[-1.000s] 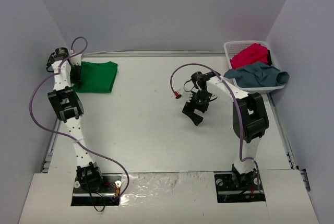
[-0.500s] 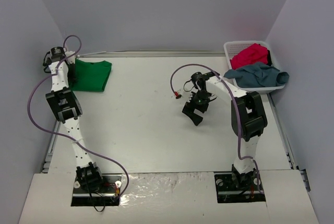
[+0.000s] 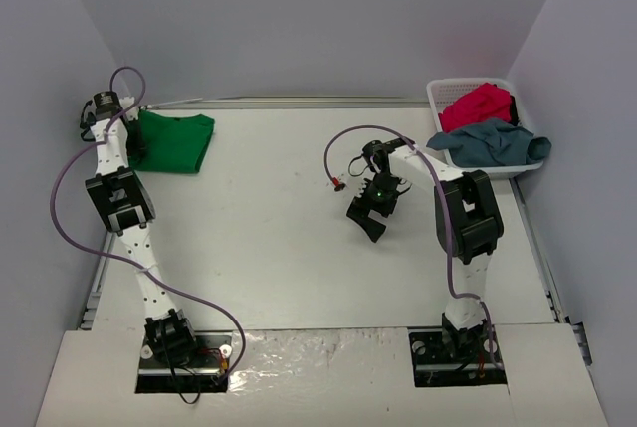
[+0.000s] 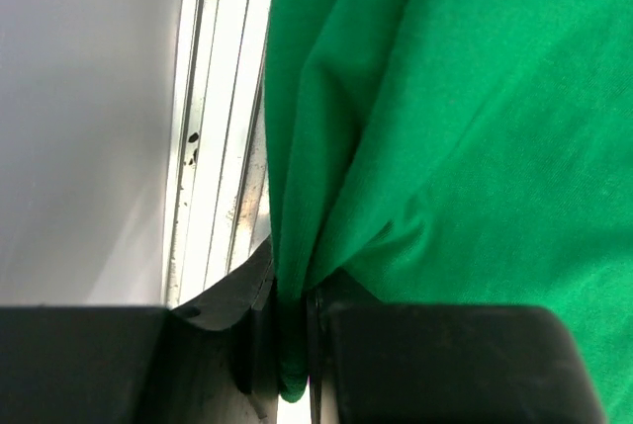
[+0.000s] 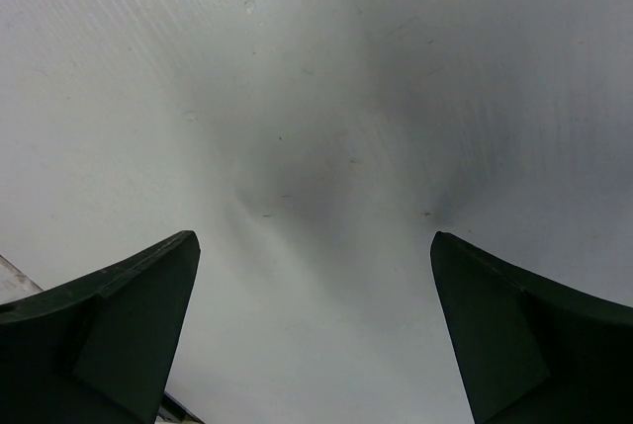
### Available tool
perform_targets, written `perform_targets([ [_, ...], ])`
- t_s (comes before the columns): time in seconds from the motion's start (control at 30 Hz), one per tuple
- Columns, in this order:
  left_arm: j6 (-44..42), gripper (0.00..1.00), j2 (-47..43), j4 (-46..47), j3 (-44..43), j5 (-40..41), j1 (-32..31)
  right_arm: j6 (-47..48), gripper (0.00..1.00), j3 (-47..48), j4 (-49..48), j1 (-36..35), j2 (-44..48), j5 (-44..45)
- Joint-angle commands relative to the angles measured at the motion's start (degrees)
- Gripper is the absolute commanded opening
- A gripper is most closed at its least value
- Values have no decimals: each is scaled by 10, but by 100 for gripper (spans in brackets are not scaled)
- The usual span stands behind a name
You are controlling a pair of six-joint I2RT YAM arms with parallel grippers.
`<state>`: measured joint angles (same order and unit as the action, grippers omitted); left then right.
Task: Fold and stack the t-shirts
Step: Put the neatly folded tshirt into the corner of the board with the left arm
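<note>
Left gripper (image 4: 289, 345) is clamping green shirt (image 3: 175, 142) at its left edge, upper left. Right gripper (image 3: 369, 216) is hovering mid-frame, jaws spread, holding nothing. Red shirt (image 3: 478, 106) is sitting in basket (image 3: 437, 97), upper right, blue shirt (image 3: 490, 141) draping over its rim.

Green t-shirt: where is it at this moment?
In the top external view, the green t-shirt lies folded at the far left corner of the table, opposite the white basket, with its left edge pinched in the left gripper.

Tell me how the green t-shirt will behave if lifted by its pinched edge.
Likely floppy: the green t-shirt creases into soft folds where the left gripper pinches it. Probably light: thin cloth; folded layers may sag open when raised.
</note>
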<state>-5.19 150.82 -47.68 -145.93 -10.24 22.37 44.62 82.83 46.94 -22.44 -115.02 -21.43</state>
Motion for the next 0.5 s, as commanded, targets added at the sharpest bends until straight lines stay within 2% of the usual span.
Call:
perform_targets([
  [0.0,45,3,-1,10,-7,-21,6,-2,100,19,32,3,-5,-4],
  [0.47,65,2,15,9,-26,-17,3,-4,100,21,36,4,-12,-3],
])
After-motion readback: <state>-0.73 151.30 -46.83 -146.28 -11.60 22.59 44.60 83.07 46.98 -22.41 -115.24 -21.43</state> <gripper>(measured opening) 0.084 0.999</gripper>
